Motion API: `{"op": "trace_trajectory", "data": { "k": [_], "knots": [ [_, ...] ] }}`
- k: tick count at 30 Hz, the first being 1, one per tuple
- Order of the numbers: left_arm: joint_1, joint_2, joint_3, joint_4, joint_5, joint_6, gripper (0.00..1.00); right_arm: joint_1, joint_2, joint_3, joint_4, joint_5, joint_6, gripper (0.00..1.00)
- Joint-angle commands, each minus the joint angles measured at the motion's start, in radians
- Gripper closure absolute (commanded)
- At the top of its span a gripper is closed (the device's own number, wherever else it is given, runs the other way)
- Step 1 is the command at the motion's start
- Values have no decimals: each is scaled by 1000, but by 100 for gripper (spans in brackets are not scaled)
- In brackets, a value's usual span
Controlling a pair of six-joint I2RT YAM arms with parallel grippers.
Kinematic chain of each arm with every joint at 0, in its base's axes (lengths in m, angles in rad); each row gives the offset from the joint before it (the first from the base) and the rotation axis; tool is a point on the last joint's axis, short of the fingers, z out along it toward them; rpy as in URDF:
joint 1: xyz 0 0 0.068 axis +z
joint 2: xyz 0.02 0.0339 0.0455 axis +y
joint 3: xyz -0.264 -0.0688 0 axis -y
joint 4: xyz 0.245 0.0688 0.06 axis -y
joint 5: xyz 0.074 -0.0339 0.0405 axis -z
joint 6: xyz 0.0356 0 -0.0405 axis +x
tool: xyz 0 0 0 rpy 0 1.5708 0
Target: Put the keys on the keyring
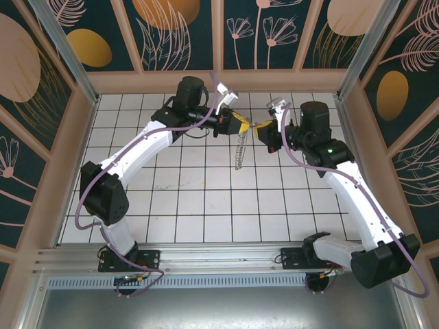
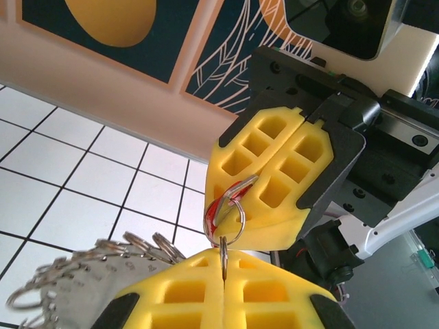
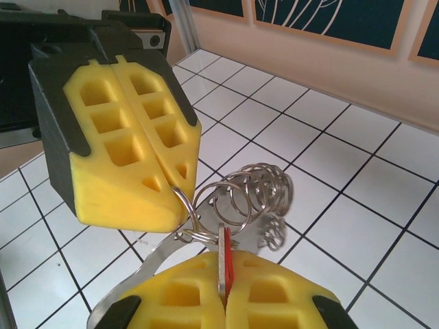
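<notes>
Both grippers meet tip to tip above the back of the table. My left gripper [image 1: 241, 125] [image 2: 224, 264] is shut on one small silvery ring of the keyring [image 1: 239, 152] [image 2: 82, 271]. The keyring is a pale grey strip edged with several silvery rings [image 3: 257, 188], and it hangs below the jaws. My right gripper [image 1: 260, 128] [image 3: 225, 277] is shut on the keys [image 3: 226, 257] [image 2: 225, 202], a thin red-headed key held edge-up between its yellow pads. A split ring [image 2: 228, 223] loops round the key's head and links to the ring pinched in the left jaws.
The white tiled floor [image 1: 206, 199] spreads below both arms. Patterned walls [image 1: 171, 27] stand close behind the grippers, with metal posts at the corners. A rail [image 1: 206, 257] runs along the near edge by the arm bases.
</notes>
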Motion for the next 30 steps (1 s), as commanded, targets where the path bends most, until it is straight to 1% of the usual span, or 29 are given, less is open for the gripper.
{"op": "trace_trajectory", "data": {
  "k": [1,5,11,16,19,24,30],
  "knots": [
    [6,7,29,-52,19,26,100,-22,-4,57,3,32,-25,100],
    [5,14,37,-57,23,28,100,-18,15,81,-2,5,-27,100],
    [4,22,42,-60,29,28,100,1,58,124,4,0,-32,100],
    [5,23,41,-64,37,29,100,7,88,164,15,51,-34,100],
    [4,23,39,-64,37,29,100,5,96,175,15,56,-33,100],
    [5,13,32,-42,16,18,100,4,72,138,12,85,-25,100],
    [6,-17,-1,50,-44,-51,100,-5,11,51,33,138,29,100]
  ]
}}
